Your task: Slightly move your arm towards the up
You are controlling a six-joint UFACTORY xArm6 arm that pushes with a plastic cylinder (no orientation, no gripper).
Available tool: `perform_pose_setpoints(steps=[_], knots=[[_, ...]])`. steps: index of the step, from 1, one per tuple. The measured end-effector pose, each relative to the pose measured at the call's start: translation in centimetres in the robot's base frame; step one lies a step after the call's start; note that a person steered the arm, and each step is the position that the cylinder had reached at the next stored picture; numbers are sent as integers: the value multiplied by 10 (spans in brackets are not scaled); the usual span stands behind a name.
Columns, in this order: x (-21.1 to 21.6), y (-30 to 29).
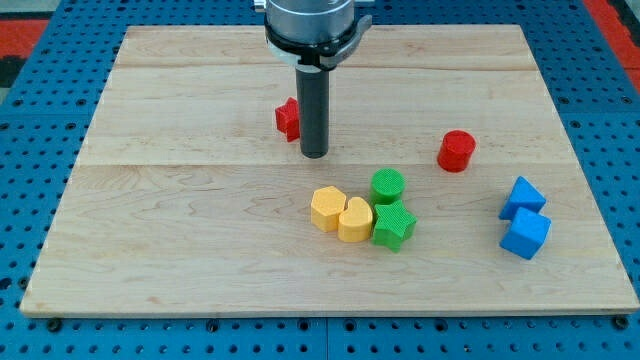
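Eight small blocks lie on the pale wooden table [180,250], which rests on a blue perforated base [30,130]. Furthest toward the view's left is a red block [287,118], its shape partly hidden behind the rod, so I cannot make it out fully. Just beside it on the view's right stands my tip [314,154], the lower end of the straight dark rod hanging from the arm's grey mount [308,22] at the view's top. The tool is a plain rod with no jaws, so it neither opens nor closes, and it grips nothing; whether the tip touches the red block I cannot tell.

Below the tip and to the view's right sits a tight cluster. A yellow hexagonal block [327,208] touches a yellow heart-shaped block [354,219], which touches a green star-shaped block [393,225]. A green cylinder [387,185] stands just above the green star, touching or nearly so. The tip is clearly apart from this cluster.

Further right, a red cylinder [456,150] stands alone. Nearest the view's right edge, two blue blocks sit one above the other, touching: an upper blue block [523,197] and a lower blue cube [525,235].
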State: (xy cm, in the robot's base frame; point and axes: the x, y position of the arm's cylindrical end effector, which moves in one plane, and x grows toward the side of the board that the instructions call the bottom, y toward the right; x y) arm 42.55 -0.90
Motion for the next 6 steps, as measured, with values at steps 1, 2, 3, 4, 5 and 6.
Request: perform_pose_setpoints(steps=[1, 2, 3, 4, 5, 6], knots=[[-29, -48], [-37, -51], [-33, -47], [1, -8], [-12, -6], [-29, 0]])
